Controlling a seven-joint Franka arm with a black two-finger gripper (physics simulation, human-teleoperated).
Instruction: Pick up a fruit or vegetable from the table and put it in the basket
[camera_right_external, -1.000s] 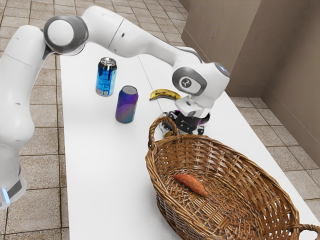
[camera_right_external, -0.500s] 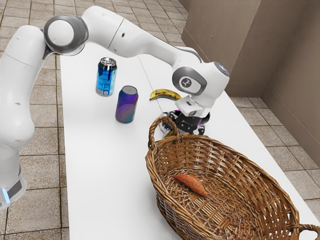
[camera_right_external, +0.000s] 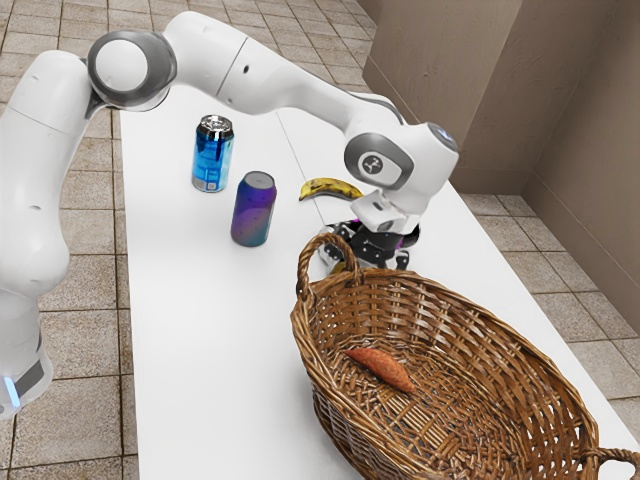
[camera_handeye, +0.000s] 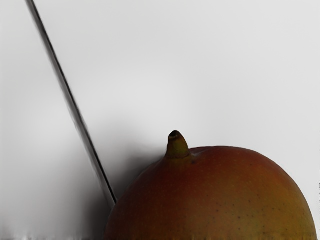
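Observation:
Low over the table, just behind the basket's near handle, is my gripper (camera_right_external: 376, 246); the handle and rim partly cover it. In the wrist view a large round red-and-green fruit (camera_handeye: 215, 195) with a short stem, like a mango, lies right at my hand. A small yellowish bit of it (camera_right_external: 340, 268) peeks out beside the handle in the exterior view. The wicker basket (camera_right_external: 480, 318) holds a reddish-orange sweet potato (camera_right_external: 381, 368). A yellow banana (camera_right_external: 331, 188) rests on the table beyond the gripper.
A blue can (camera_right_external: 212, 155) and a purple can (camera_right_external: 254, 210) stand upright on the white table (camera_right_external: 210, 350), toward the exterior view's left. The basket's tall handle (camera_right_external: 306, 270) rises close beside my gripper.

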